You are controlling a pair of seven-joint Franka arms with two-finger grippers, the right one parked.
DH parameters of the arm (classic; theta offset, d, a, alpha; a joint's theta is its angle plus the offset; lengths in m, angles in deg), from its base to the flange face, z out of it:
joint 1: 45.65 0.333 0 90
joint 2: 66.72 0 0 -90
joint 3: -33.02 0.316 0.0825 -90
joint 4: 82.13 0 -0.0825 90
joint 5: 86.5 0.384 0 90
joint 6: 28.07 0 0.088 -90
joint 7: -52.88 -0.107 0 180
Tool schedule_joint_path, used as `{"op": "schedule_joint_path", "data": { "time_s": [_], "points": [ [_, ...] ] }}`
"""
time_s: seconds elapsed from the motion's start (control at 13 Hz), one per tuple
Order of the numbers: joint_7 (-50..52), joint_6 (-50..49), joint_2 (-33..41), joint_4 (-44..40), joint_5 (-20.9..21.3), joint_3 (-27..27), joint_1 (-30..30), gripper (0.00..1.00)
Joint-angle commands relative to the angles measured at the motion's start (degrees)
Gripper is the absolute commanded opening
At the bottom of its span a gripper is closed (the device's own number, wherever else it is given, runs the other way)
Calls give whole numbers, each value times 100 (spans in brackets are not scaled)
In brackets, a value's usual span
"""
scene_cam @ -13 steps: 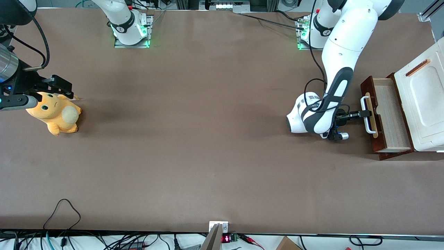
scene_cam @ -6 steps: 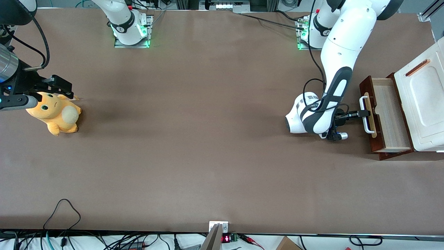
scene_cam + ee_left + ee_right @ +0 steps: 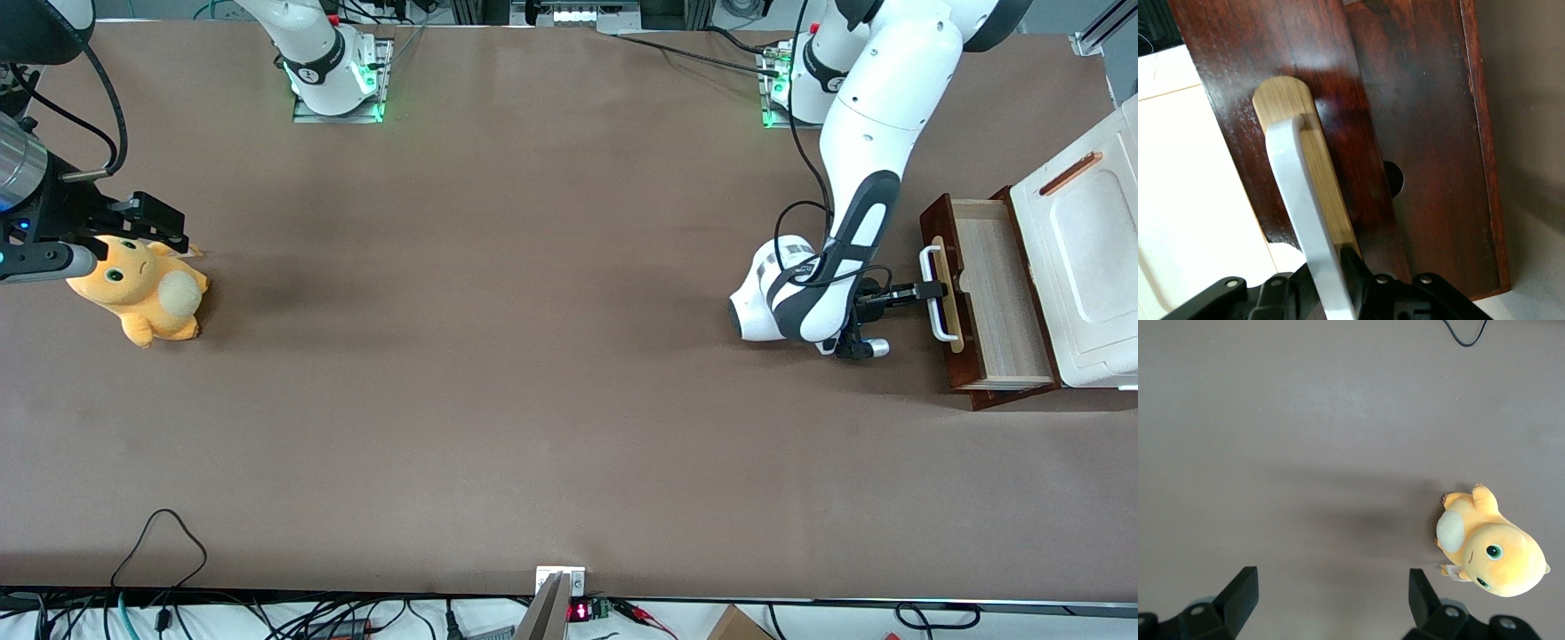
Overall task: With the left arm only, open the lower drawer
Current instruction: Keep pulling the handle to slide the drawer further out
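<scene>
Lower drawer [image 3: 991,302] first: you can see it at the working arm's end of the table [image 3: 498,373], pulled a good way out from under the white cabinet [image 3: 1080,267], its light wood inside open to the front camera and its dark red-brown front facing along the table toward the parked arm's end. Your left arm [image 3: 876,151] reaches down from its base and bends low in front of that drawer front. At its tip the gripper [image 3: 929,291] sits on the white bar handle [image 3: 933,293], about midway along the bar. The wrist camera shows that handle [image 3: 1308,220] on its pale wood strip [image 3: 1305,160], running straight down between the black fingers [image 3: 1358,280], which are clamped on it from both sides, so you have a firm pinch on the bar and nothing else.

By my reading, you are in the pulling step, at its end. The next move calls for letting go of the handle and backing the hand away. Watch that the cabinet itself does not slide. Enough interior shows now, so let go and back off.

Well apart, at the parked arm's end, lies an orange plush toy [image 3: 142,293]; it plays no part.
</scene>
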Motion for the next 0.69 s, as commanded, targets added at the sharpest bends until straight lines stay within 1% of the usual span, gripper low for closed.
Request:
{"op": "schedule_joint_path", "data": {
  "time_s": [0.0, 0.08, 0.62],
  "points": [
    [41, -423, -78, -87, -401, -57, -280, 58],
    [49, -423, -104, -78, -401, -57, -280, 100],
    [49, -423, -122, -78, -409, -57, -288, 100]
  ]
}}
